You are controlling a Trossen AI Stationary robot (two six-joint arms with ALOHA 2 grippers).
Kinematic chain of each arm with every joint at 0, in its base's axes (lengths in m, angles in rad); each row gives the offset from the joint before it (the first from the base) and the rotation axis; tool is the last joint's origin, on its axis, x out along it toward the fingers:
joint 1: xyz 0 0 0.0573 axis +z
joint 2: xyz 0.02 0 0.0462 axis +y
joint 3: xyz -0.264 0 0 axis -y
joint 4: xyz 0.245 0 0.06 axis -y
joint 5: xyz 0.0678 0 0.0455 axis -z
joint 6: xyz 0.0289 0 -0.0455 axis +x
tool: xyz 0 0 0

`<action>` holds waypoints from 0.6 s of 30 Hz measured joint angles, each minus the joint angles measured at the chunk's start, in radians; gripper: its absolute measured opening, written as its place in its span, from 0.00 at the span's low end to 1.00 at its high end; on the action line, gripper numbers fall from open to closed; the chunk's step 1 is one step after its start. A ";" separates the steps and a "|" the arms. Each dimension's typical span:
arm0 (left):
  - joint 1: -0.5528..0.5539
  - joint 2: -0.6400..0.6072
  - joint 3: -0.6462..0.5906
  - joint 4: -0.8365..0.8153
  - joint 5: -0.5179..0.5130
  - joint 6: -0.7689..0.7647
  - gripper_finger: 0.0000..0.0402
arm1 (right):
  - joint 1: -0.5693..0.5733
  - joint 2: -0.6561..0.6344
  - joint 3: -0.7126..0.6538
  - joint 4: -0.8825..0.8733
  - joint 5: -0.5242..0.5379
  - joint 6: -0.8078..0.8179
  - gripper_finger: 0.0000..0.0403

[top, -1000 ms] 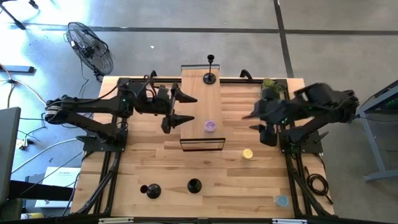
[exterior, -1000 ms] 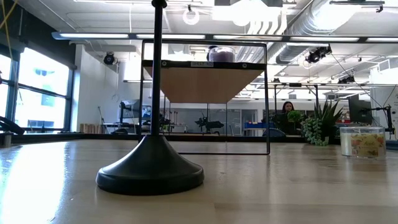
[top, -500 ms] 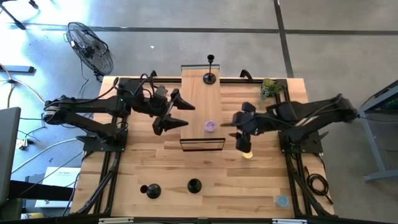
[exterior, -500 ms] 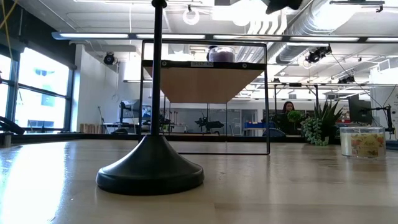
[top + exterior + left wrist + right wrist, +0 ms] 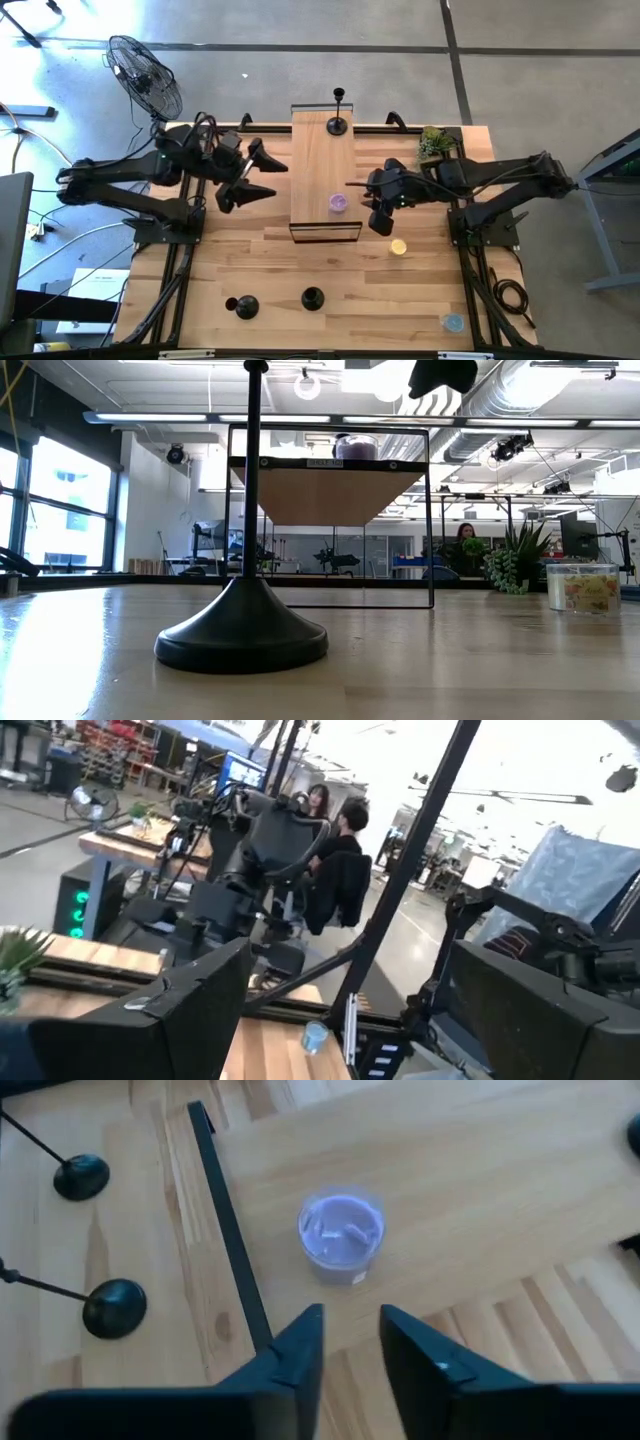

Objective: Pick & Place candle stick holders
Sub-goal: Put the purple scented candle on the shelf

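The left end effector (image 5: 252, 176) hangs above the left half of the counter (image 5: 230, 260), just left of the raised wooden shelf (image 5: 318, 150). Its two fingers (image 5: 262, 160) are spread wide and hold nothing.

Two candle stick holders stand on the near part of the counter. The left near holder (image 5: 241, 306) and the right near holder (image 5: 312, 298) each rest on a round disc base, near each other but apart. In the right wrist view, both stems run as thin lines away from their bases (image 5: 115, 1307) (image 5: 82, 1177). In the low view, one near holder (image 5: 243, 632) fills the foreground. Its long axis is vertical, with the stem rising straight up from the base.

The third holder (image 5: 338, 122) stands on the far end of the shelf. Its base rests on the wood and its stem points upward, ending in a small cup top.

A small purple cup (image 5: 339, 203) sits on the near part of the shelf, inside the black frame (image 5: 324, 233).

The right end effector (image 5: 368, 201) is just right of the purple cup, at the shelf's right edge. Its fingers (image 5: 296, 1352) are nearly together with a narrow gap between them. They grip nothing, and the cup (image 5: 341, 1237) sits just ahead of them.

A yellow object (image 5: 398, 247) lies on the counter near the right arm. A green plant (image 5: 432, 143) sits at the far right corner.
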 joint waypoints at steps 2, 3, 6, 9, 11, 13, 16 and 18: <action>0.000 -0.022 0.000 -0.039 -0.002 0.000 0.83 | 0.000 0.000 0.000 -0.037 -0.004 0.037 0.12; 0.000 -0.035 0.000 -0.057 -0.002 0.000 0.83 | 0.000 0.000 0.000 -0.057 -0.006 0.051 0.07; 0.000 -0.067 0.000 -0.122 0.002 -0.003 0.83 | 0.000 0.000 0.000 -0.085 -0.010 0.057 0.02; 0.000 -0.095 0.000 -0.182 0.009 -0.003 0.83 | 0.000 0.002 -0.005 -0.058 -0.006 0.056 0.04; 0.000 -0.111 0.000 -0.211 0.009 -0.006 0.83 | -0.004 0.002 -0.033 -0.014 -0.006 0.036 0.02; 0.000 -0.124 0.000 -0.223 0.009 -0.007 0.83 | -0.008 0.002 -0.082 0.045 -0.010 0.019 0.01; 0.000 -0.139 0.000 -0.234 0.009 -0.007 0.83 | -0.016 0.003 -0.181 0.171 -0.052 0.017 0.01; 0.000 -0.147 0.000 -0.243 0.008 -0.007 0.83 | -0.027 0.003 -0.248 0.275 -0.101 0.027 0.01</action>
